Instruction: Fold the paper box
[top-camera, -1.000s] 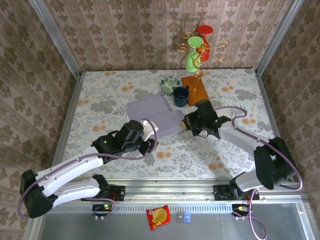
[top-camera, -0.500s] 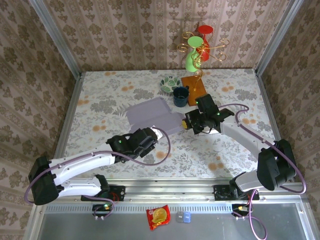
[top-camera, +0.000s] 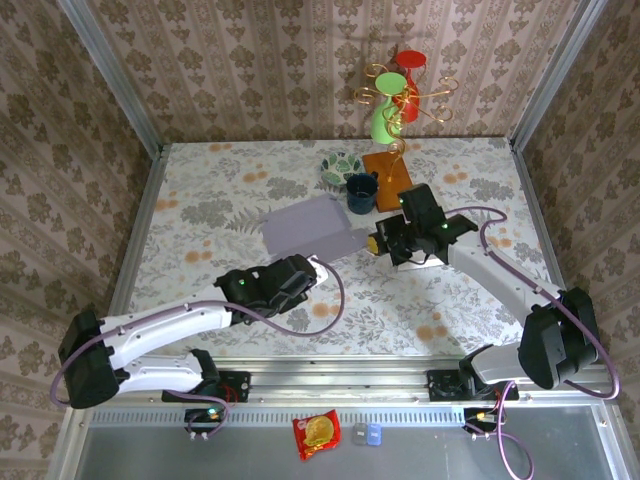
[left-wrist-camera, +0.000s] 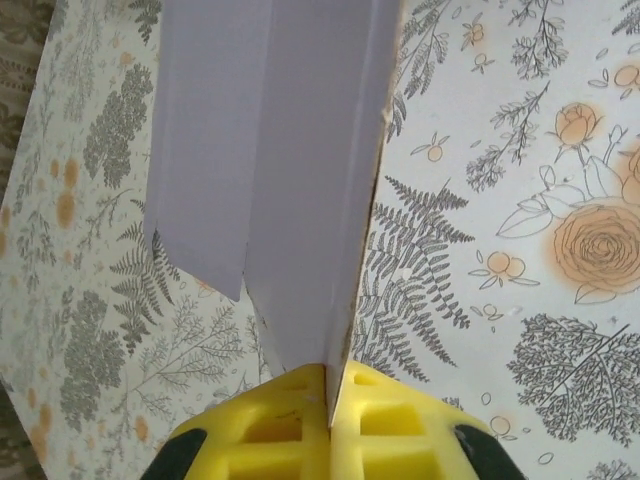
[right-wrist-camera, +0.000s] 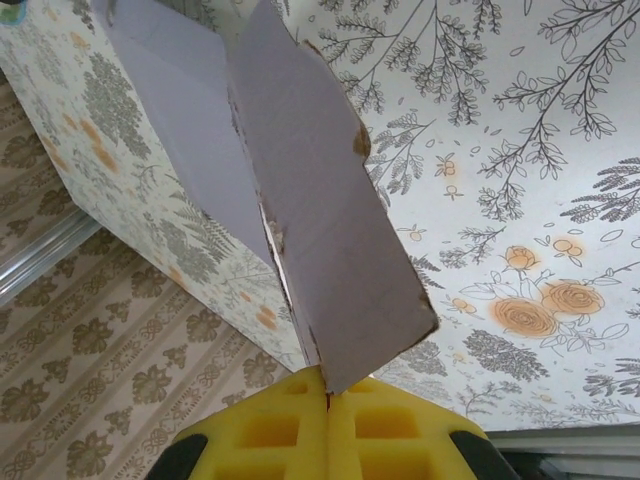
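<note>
One broad floral surface (top-camera: 200, 180) carries everything, fenced by metal rails and papered walls on three sides. Its left half and its near right part lie bare, so open room is widest there.

The paper box (top-camera: 310, 225) lies near the middle of the surface, slightly toward the far side. It is a pale lavender card sheet, mostly unfolded, sitting askew to the surface's edges. From the left wrist view the paper box (left-wrist-camera: 290, 150) shows a long straight crease, one panel standing up edge-on from the pads, and a cut flap hanging to the left. From the right wrist view the paper box (right-wrist-camera: 310, 200) shows a raised flap with a brown raw edge and a scuffed corner.

The left end effector (top-camera: 312, 270) meets the sheet's near edge; at the wrist, the left end effector (left-wrist-camera: 328, 395) has its yellow pads pressed together on the thin card edge. The right end effector (top-camera: 375, 243) is at the sheet's right corner, and in its own camera the right end effector (right-wrist-camera: 328, 390) is likewise clamped on the flap's tip.

Tightest room is at the far right: a dark blue cup (top-camera: 361, 192) stands just beside the sheet's far right corner, with an orange block (top-camera: 388, 175) and a patterned bowl (top-camera: 340, 166) near it. A gold stand (top-camera: 400, 95) holding green and red cups rises at the far edge.
</note>
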